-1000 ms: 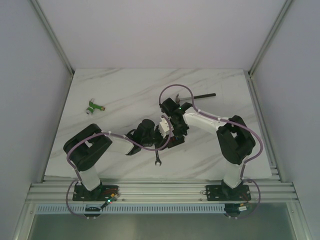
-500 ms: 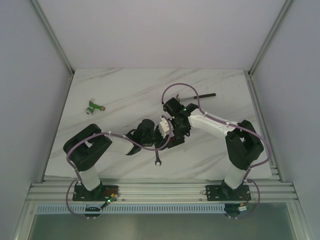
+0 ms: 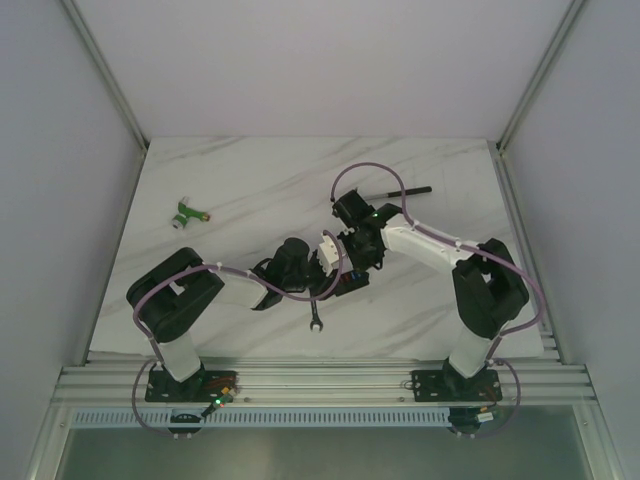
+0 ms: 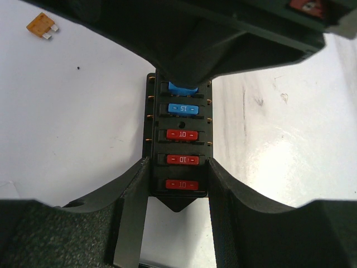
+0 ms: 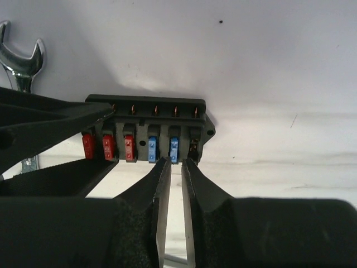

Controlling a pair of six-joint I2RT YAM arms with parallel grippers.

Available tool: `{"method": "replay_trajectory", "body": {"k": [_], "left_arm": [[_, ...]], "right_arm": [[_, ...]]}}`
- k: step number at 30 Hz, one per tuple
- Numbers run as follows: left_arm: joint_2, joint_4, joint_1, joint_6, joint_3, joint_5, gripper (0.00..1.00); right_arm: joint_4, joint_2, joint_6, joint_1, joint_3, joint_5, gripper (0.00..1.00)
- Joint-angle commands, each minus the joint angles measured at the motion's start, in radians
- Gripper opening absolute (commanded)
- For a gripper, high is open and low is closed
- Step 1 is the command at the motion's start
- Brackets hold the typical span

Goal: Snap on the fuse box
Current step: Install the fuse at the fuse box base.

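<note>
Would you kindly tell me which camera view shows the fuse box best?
The left wrist view: the fuse box faces the camera mid-frame, the numbers on its fuses readable. The right wrist view shows it side-on. In the top view it is small and partly covered.

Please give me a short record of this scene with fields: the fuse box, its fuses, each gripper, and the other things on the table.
Fuse box: black, open, no cover on it
Fuses: three red and two blue, seated in one row
Left gripper: jaws closed on one end of the box
Right gripper: jaws a narrow gap apart, tips at the blue end of the row; whether they grip anything cannot be told
Loose things on the table: orange fuse, wrench, green connector
</note>
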Motion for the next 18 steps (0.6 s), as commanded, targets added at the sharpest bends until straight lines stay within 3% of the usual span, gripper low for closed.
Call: {"method": "replay_trajectory", "body": {"k": [1, 12, 18], "left_arm": [[0.023, -0.076, 0.005, 0.009, -0.002, -0.006, 0.41], [0.025, -0.079, 0.005, 0.009, 0.001, -0.005, 0.41], [0.029, -0.081, 0.006, 0.009, 0.004, -0.004, 0.41]], "right_arm": [[0.023, 0.026, 0.016, -0.017, 0.003, -0.007, 0.19], [0.041, 0.058, 0.015, -0.023, -0.01, -0.039, 0.16], [0.014, 0.075, 0.014, -0.025, -0.02, -0.042, 0.09]]}}
